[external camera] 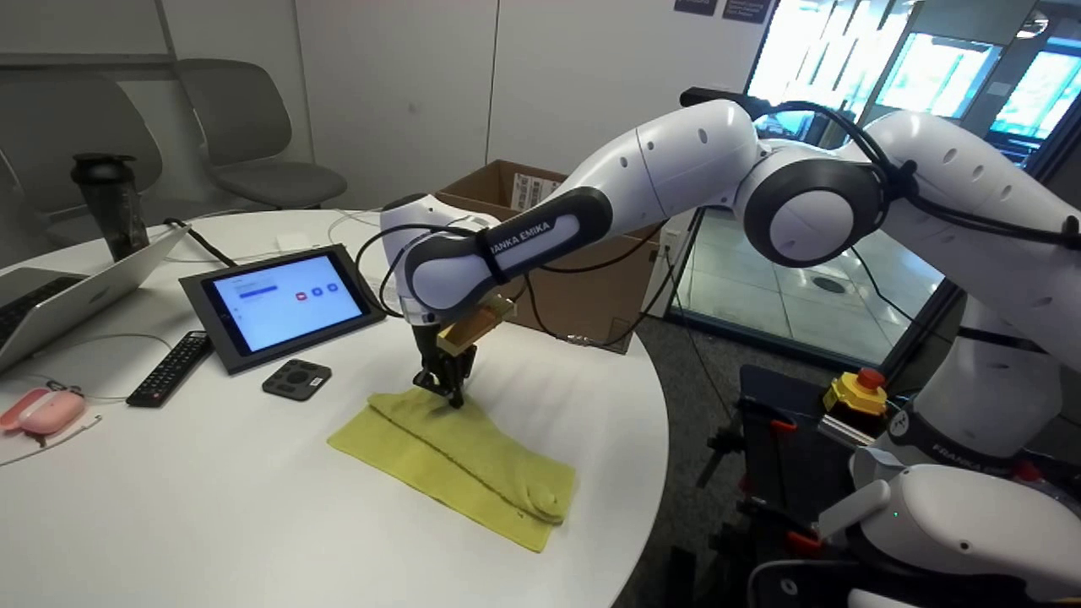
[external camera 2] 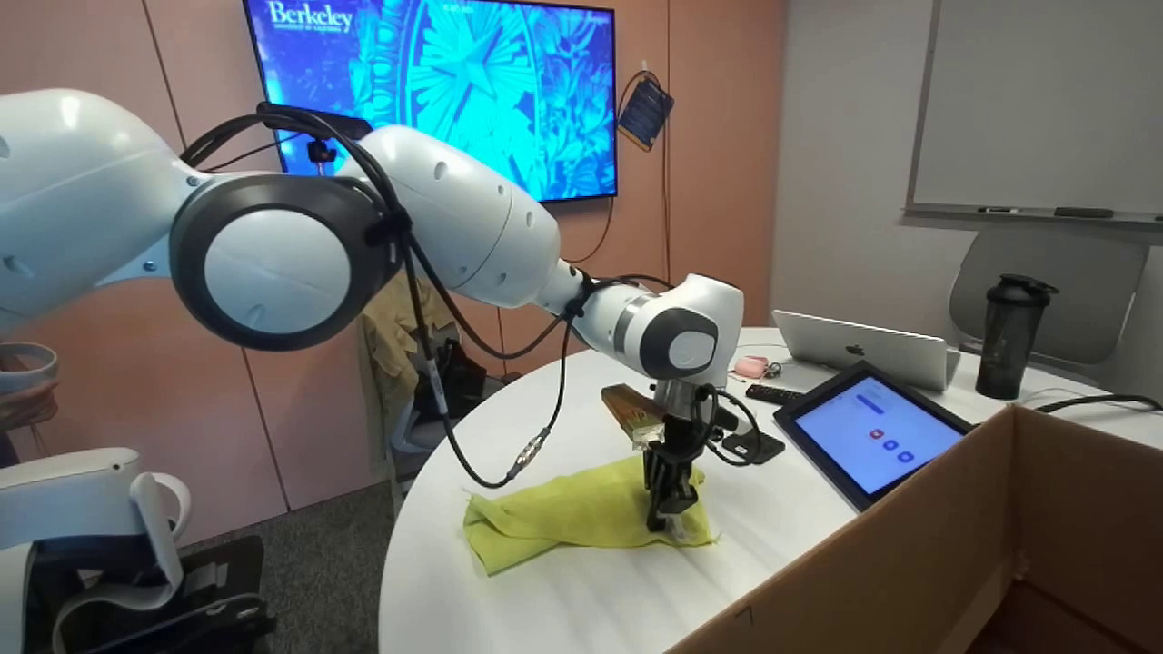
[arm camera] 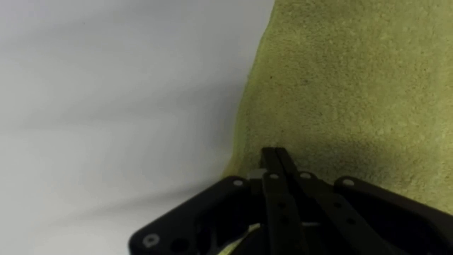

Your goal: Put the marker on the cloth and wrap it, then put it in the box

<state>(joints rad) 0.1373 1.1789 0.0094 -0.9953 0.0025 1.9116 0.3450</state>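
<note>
1. The marker is out of sight in every view, so I can't tell its colour or shape. I guess it is under the fold of the soft, thin yellow cloth [external camera: 473, 452], maybe by the small bump near the end away from the tool, but I'm not sure.
2. The wrapping looks only part done. One side of the cloth is folded over the rest, and a flat strip shows past the fold.
3. The black two-finger tool [arm camera: 275, 151] has its tips touching each other, down at the cloth, close to its edge. I can't tell if they pinch a bit of it.
4. Left to do, I think: finish folding, pick up the bundle and put it in the big brown cardboard box [external camera 2: 909, 536]. The cloth lies outside it, on the round white surface [external camera: 253, 515].
5. The box has tall sides, so the bundle must go up and over. A hanging black cord [external camera 2: 530, 450] on the white robot arm [external camera: 692, 160] might catch on the rim.
6. Near the cloth sit a flat black square [external camera: 296, 379] and, next to that, a black tablet [external camera: 287, 302] with a bright blue screen. Farther off are a long black remote [external camera: 169, 369], a small pink case [external camera: 52, 413], a thin grey laptop [external camera 2: 859, 352] and a tall dark bottle [external camera 2: 1007, 345].
</note>
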